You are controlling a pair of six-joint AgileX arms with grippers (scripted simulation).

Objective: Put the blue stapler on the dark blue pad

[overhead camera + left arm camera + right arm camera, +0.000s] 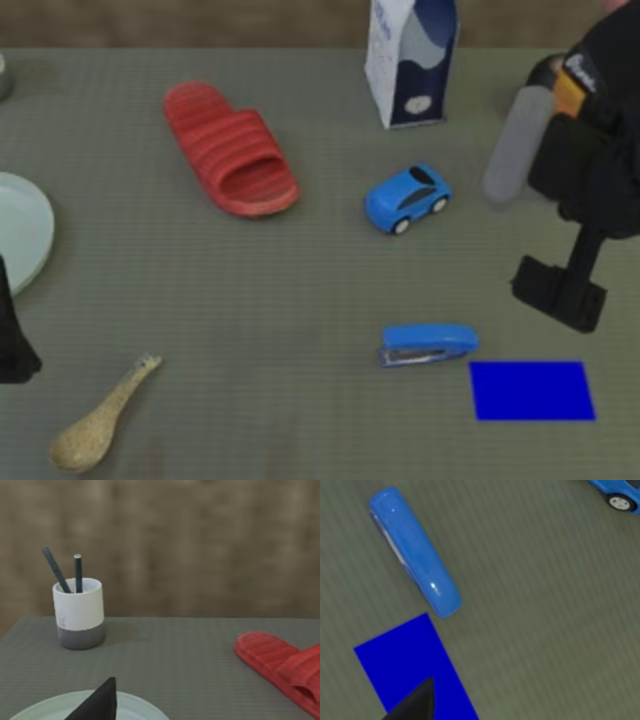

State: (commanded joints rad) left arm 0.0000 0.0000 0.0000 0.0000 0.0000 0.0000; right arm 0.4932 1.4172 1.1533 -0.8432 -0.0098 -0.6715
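Observation:
The blue stapler (pixel 428 343) lies on its side on the table, right of centre near the front, its silver underside facing the front edge. The dark blue pad (pixel 532 390) lies flat just to its right, a small gap apart. My right gripper (pixel 560 292) hovers open and empty above the table, behind the pad and to the right of the stapler. In the right wrist view the stapler (pixel 415 550) and the pad (pixel 410 665) lie below, with one dark fingertip (pixel 417 702) over the pad. My left gripper (pixel 12 345) is parked at the table's left edge, open and empty.
A blue toy car (pixel 407 198) stands behind the stapler and a blue-and-white carton (pixel 410 60) at the back. A red slipper (pixel 230 150) lies left of centre, a pale plate (pixel 20 230) at far left, a wooden spoon (pixel 100 420) at front left. A pen cup (pixel 79 612) stands beyond.

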